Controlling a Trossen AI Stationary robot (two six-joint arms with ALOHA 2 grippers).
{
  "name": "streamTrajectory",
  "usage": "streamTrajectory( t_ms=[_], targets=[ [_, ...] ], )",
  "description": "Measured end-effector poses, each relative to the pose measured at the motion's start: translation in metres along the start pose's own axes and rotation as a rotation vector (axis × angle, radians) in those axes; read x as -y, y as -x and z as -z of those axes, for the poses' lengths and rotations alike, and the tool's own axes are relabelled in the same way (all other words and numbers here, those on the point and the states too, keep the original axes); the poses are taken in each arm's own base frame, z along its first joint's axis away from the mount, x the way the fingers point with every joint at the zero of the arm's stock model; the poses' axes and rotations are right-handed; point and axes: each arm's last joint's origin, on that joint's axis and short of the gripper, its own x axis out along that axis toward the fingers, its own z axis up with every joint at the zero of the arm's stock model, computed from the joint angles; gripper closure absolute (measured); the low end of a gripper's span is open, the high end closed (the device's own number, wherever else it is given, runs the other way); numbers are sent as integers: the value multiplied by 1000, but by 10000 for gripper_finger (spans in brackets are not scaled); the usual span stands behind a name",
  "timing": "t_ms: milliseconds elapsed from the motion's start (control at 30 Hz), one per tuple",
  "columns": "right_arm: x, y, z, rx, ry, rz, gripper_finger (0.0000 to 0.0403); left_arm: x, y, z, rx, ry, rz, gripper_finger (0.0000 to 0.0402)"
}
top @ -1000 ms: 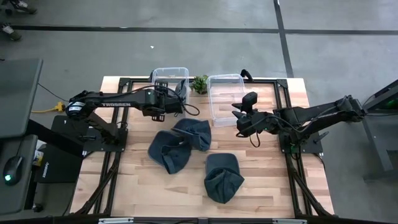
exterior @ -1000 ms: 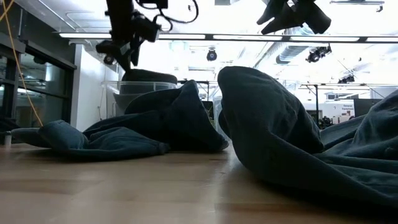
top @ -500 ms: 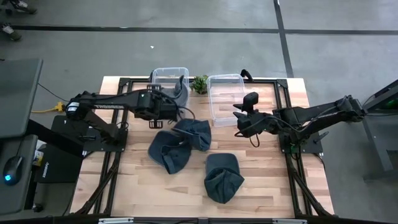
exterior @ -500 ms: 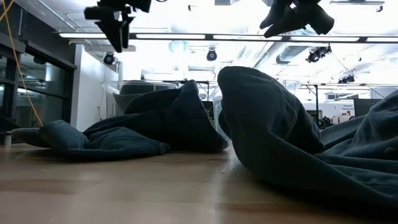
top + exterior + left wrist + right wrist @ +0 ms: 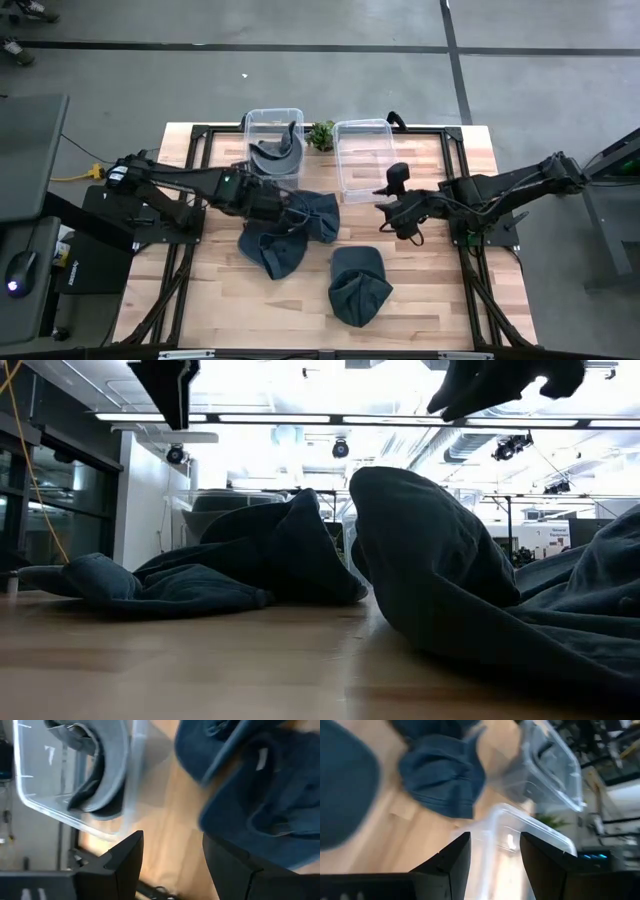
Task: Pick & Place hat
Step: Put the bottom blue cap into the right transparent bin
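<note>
High view: both arms' jaws stand apart, empty, the left above hats (image 5: 305, 212) on the table (image 5: 440, 290), the right by the right bin's near end.

**Around the work: table, plant, desk and room**

A light wooden table (image 5: 430, 290) fills the middle of the scene, its planks running left to right. Black frame rails (image 5: 474, 292) lie across its top near the left and right sides and along the far edge. A small green plant (image 5: 321, 134) stands at the far edge, about midway along. Left of the table is a grey desk (image 5: 25, 150), with a computer mouse (image 5: 12, 288) glowing nearer the front. A yellow cable (image 5: 75, 176) runs between the desk and the table. Dark lines (image 5: 455, 60) cross the grey floor beyond. From table height, long ceiling lights (image 5: 330, 418) and a dark-framed glass wall (image 5: 50, 500) at the left show.
</note>
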Motion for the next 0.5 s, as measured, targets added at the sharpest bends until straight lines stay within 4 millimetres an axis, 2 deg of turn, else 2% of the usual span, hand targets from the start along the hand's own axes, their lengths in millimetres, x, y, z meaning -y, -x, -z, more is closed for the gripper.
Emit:
streamTrajectory(
  t_ms=[167, 333, 500],
  targets=[
    [-11, 5, -2, 19, -52, -81, 238, 20, 9, -2, 96, 104, 78, 202],
    [-19, 7, 1, -15, -226, -181, 238, 43, 20, -7, 224, 195, 173, 202],
    [-24, 9, 7, -90, -413, -307, 238, 69, 17, -18, 289, 221, 221, 202]
  ],
)
